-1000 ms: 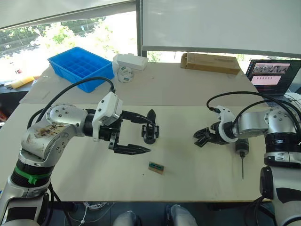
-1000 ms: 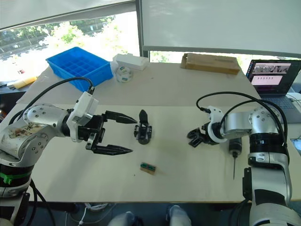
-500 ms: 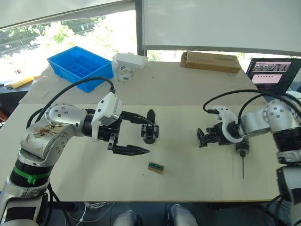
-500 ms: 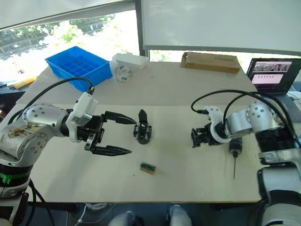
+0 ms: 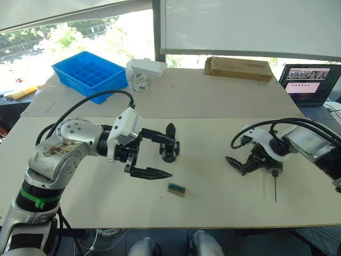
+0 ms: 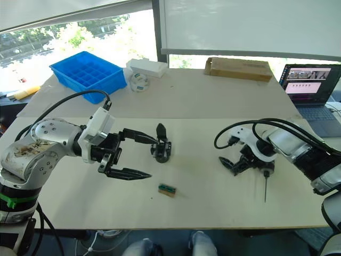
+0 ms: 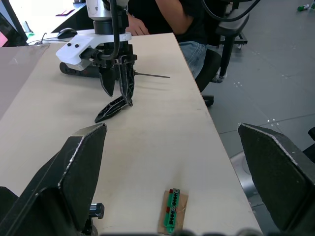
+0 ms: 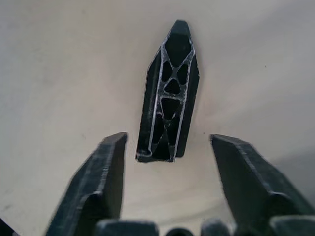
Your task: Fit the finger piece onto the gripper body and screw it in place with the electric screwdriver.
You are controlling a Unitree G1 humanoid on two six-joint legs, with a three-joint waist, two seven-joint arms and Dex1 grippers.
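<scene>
The finger piece point(image 8: 170, 93), a flat black blade with a webbed face, lies on the table point(image 5: 213, 202) just ahead of my right gripper point(image 8: 167, 137). That gripper is open and empty, tilted down over the piece point(image 7: 112, 109), with one fingertip at its end. The electric screwdriver point(image 5: 274, 172) lies under my right wrist, its thin bit pointing toward the table's front edge. The gripper body point(image 5: 169, 150) stands mid-table with a pointed black part rising from it. My left gripper point(image 5: 170, 157) is wide open beside it, the upper finger close to the body.
A small green-topped brown block point(image 5: 177, 189) lies near the front edge. At the back stand a blue compartment bin point(image 5: 90, 74), a white box point(image 5: 146, 68), a cardboard box point(image 5: 237, 69) and a laptop point(image 5: 309, 85). A seated person point(image 7: 172, 14) is beyond the table.
My right arm has dropped its elbow outward and the right gripper has turned to tilt down over the finger piece. The left arm has barely moved.
</scene>
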